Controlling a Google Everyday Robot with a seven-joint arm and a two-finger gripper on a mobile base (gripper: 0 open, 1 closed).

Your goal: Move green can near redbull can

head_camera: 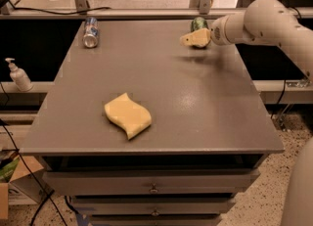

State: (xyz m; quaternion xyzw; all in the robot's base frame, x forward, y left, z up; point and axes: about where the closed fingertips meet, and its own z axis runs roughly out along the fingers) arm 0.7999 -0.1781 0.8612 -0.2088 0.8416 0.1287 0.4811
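Observation:
The green can (198,24) stands at the far right of the grey table (195,102), partly hidden behind my gripper. My gripper (191,39), with tan fingers, reaches in from the right on a white arm and sits just in front of the green can, close to it. The redbull can (90,32), blue and silver, lies on its side at the far left of the table, well away from the green can and the gripper.
A yellow wavy sponge (127,115) lies on the table's front left part. A white pump bottle (18,75) stands on a shelf to the left. Drawers (154,187) sit below the table front. A rail runs behind the table.

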